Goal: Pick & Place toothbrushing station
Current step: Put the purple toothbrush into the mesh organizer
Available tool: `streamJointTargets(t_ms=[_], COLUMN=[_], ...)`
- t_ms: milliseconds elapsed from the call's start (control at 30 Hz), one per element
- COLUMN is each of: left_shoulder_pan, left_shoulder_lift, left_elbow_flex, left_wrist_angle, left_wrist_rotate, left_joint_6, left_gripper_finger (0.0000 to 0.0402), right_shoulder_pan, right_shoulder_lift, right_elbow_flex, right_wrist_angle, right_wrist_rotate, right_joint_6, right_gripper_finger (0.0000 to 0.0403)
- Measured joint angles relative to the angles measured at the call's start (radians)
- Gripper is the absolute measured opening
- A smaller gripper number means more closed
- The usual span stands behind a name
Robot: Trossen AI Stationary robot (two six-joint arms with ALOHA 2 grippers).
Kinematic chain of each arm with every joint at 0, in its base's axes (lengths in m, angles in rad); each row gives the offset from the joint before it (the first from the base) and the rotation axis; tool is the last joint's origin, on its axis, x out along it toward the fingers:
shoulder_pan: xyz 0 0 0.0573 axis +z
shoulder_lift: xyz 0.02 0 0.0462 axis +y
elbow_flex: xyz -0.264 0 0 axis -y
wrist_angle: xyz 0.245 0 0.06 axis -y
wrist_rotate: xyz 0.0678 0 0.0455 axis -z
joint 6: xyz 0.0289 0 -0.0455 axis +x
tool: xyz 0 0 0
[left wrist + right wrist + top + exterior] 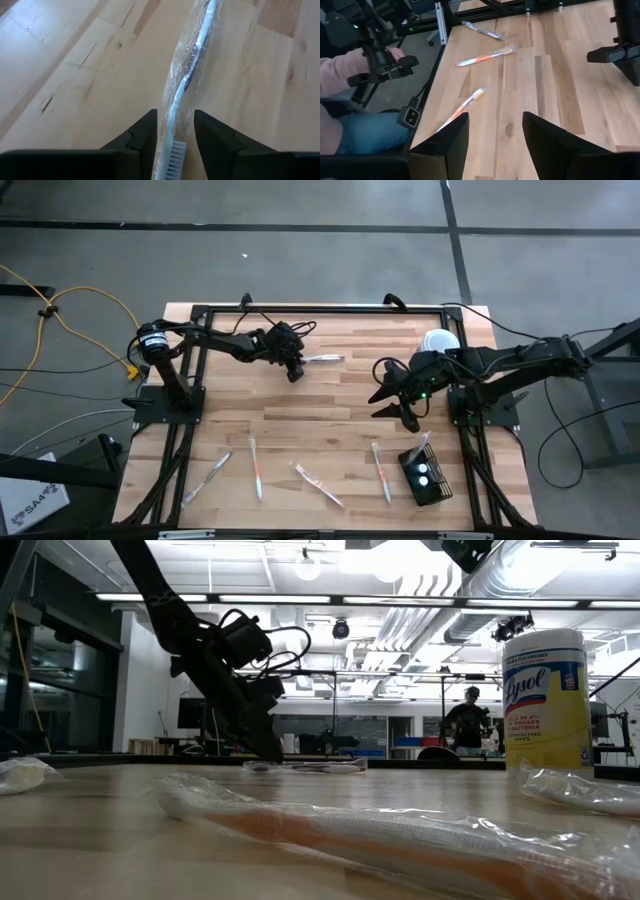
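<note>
The black wire-mesh basket (425,472) stands at the table's near right, with two white things inside. My left gripper (293,367) is low over the far middle of the table, open. Its fingers (145,135) stand on either side of the bristle end (174,152) of a blue toothbrush in a clear wrapper (323,359), which lies flat on the table. It also shows in the low view (305,766). My right gripper (396,402) is open and empty, above the table to the far side of the basket. My left gripper comes down at a slant over the wrapped toothbrush's bristle end (170,160), with its fingers along the brush. The wrapper's edge lies right at one finger. I cannot tell whether the fingers touch it. The toothbrush lies flat on the table.
Several wrapped toothbrushes lie along the near edge (256,468) (318,485) (381,470) (208,477). A yellow canister with a white lid (440,342) stands at the far right. A person with a pink sleeve (340,65) sits beside the table.
</note>
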Motion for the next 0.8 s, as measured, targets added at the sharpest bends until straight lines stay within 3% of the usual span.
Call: streamJointTargets(t_ms=[433, 800], left_shoulder_pan=[0.000, 0.000], left_shoulder_lift=[0.000, 0.000], left_elbow_flex=[0.000, 0.000], left_wrist_angle=[-0.009, -0.027], left_wrist_rotate=[0.000, -0.023], left_joint_6=[0.000, 0.000], left_gripper_finger=[0.0046, 0.0080], right_shoulder_pan=[0.000, 0.000], right_shoulder_lift=[0.000, 0.000], right_elbow_flex=[0.000, 0.000], right_wrist_angle=[0.002, 0.002], right_wrist_rotate=[-0.001, -0.026], right_joint_6=[0.003, 0.007], right_gripper_finger=[0.0176, 0.0176])
